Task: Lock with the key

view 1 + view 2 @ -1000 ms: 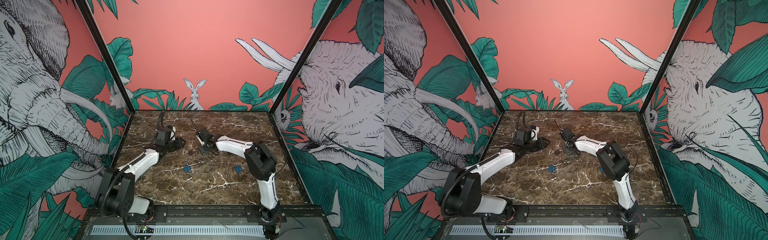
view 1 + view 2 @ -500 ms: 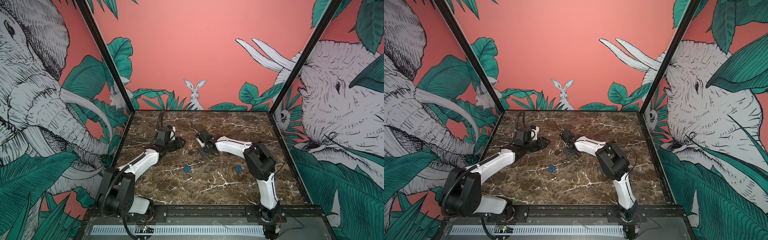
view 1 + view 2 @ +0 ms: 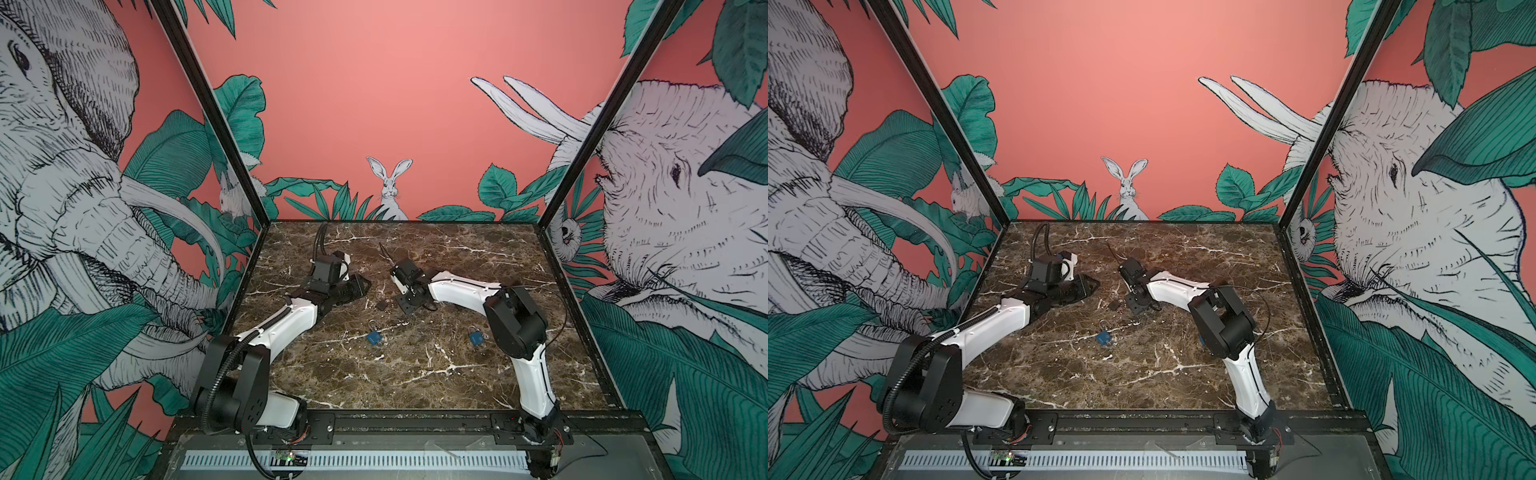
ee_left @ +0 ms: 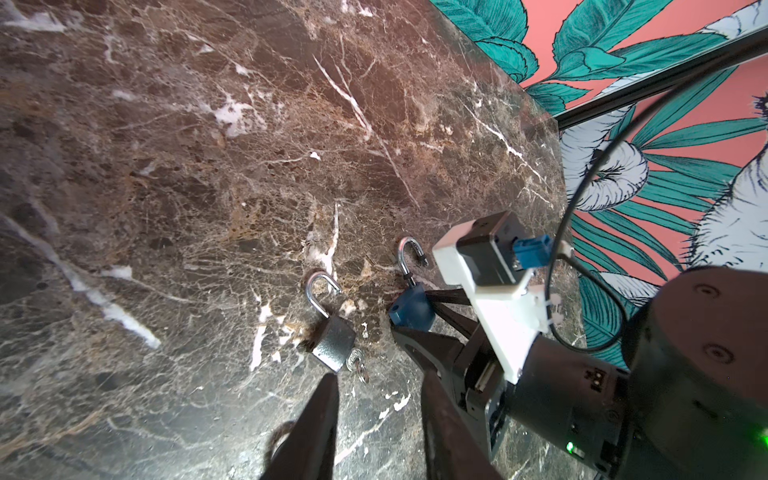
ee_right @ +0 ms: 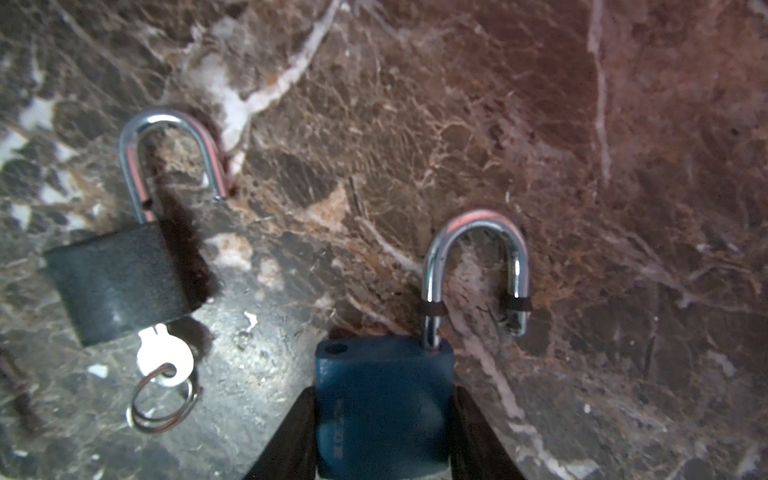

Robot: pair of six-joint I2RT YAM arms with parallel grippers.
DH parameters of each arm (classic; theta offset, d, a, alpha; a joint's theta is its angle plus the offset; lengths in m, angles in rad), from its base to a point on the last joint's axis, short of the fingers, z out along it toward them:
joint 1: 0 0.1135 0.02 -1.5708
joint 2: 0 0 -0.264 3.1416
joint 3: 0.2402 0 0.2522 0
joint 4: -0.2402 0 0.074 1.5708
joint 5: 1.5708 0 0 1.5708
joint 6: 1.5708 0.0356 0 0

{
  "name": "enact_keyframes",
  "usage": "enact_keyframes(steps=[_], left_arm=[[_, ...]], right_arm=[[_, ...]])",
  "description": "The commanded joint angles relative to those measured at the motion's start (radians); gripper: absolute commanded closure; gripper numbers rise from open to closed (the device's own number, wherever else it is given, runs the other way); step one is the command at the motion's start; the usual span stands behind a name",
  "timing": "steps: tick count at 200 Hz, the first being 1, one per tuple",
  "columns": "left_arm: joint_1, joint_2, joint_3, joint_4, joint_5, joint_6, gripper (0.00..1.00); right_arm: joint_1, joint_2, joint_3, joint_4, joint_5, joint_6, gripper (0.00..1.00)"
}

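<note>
R tool (image 5: 380, 392): pinching blue padlock (image 5: 380, 424) by body; its shackle (image 5: 478, 228) open.
L tool (image 4: 365, 357): spread, tips near grey padlock (image 4: 334, 343).
Grey padlock: flat on worktop (image 5: 582, 124), key (image 5: 164, 359) inserted.

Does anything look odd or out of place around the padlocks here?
Nothing is damaged or spilled. The grey padlock lies flat, shackle open, with its key inserted; the blue padlock in the right gripper is open too, no key visible.
</note>
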Motion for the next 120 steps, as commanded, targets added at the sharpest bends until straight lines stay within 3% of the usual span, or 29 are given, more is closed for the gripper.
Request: enact_keyframes(steps=[1, 48, 87, 120], left_arm=[[0.008, -0.025, -0.018, 0.006, 0.0, 0.005, 0.64], [0.008, -0.026, 0.021, -0.06, 0.01, 0.054, 0.65], [0.004, -0.012, 0.018, -0.026, 0.085, 0.043, 0.66], [-0.054, -0.001, 0.032, -0.017, 0.116, 0.055, 0.66]], right_arm=[[0.008, 0.02, -0.012, -0.01, 0.004, -0.011, 0.75], [0.007, -0.128, -0.065, -0.002, -0.017, -0.031, 0.8], [0.013, -0.248, -0.091, -0.041, -0.061, -0.053, 0.81], [0.03, -0.328, -0.114, -0.056, -0.082, -0.058, 0.81]])
